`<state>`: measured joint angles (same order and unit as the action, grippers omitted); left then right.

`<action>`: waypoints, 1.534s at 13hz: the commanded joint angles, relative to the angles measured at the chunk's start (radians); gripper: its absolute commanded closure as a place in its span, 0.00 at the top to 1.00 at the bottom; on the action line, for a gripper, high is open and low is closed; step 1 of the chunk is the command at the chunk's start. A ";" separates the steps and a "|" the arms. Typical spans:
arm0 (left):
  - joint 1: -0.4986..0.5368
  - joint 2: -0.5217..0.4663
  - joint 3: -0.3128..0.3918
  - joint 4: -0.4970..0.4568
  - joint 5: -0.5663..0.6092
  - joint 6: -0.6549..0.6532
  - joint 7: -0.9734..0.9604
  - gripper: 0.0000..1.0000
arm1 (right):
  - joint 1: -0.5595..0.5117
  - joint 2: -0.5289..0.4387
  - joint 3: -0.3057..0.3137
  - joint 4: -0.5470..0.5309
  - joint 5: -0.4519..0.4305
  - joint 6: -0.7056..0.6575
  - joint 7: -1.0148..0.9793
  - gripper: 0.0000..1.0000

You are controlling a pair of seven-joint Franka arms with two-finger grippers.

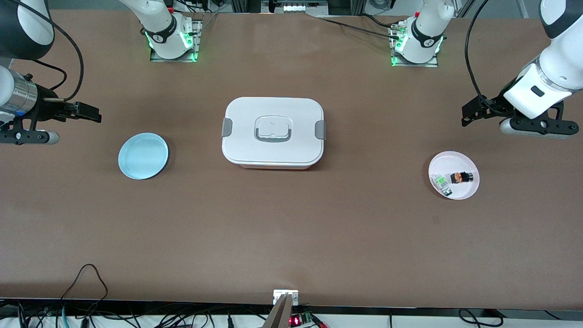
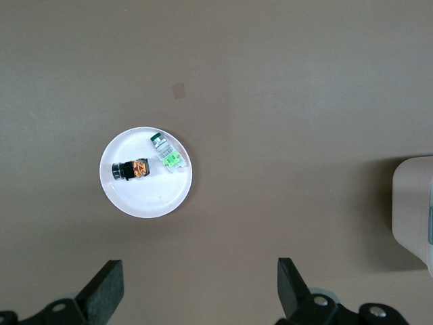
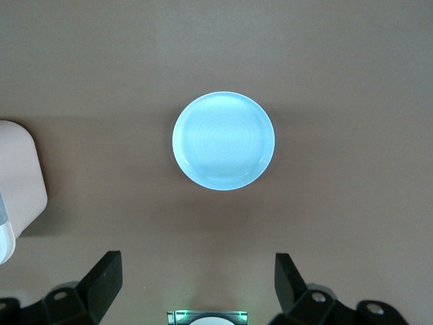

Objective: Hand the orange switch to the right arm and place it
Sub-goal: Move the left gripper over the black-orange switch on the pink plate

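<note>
The tiny black-and-orange switch (image 1: 461, 177) lies in the round pale pink plate (image 1: 464, 160) near the table's left-arm end; left gripper (image 1: 469, 115) and right gripper (image 1: 89, 112) hover, jaws wide, empty

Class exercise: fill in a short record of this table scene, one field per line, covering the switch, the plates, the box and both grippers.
orange switch: lying on the pink plate, beside the green component
blue plate: bare, toward the right arm's end
lidded box: closed, mid-table between the plates
left gripper: open, holding nothing, up near the pink plate
right gripper: open, holding nothing, up near the blue plate
</note>
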<state>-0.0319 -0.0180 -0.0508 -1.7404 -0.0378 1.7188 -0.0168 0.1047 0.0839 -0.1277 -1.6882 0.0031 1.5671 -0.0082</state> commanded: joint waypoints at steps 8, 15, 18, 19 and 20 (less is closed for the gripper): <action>0.018 0.062 0.017 0.021 0.009 -0.131 -0.052 1.00 | -0.005 0.001 -0.001 0.002 0.006 0.004 0.007 1.00; 0.108 0.157 0.020 0.041 0.024 -0.165 -0.057 1.00 | -0.003 0.004 -0.001 0.002 0.008 0.004 0.007 1.00; 0.133 0.193 0.022 0.012 0.067 -0.047 -0.042 1.00 | -0.003 0.008 -0.001 0.002 0.009 0.005 0.007 1.00; 0.133 0.196 0.022 -0.019 0.106 0.017 -0.040 1.00 | -0.003 0.008 -0.001 0.002 0.009 0.005 0.007 1.00; 0.133 0.197 0.022 -0.048 0.116 0.069 -0.040 1.00 | -0.003 0.008 -0.003 0.002 0.009 0.005 0.007 1.00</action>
<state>0.1092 0.1820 -0.0254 -1.7442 0.0317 1.7095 -0.0611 0.1043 0.0877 -0.1306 -1.6884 0.0032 1.5671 -0.0079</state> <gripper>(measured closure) 0.000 0.000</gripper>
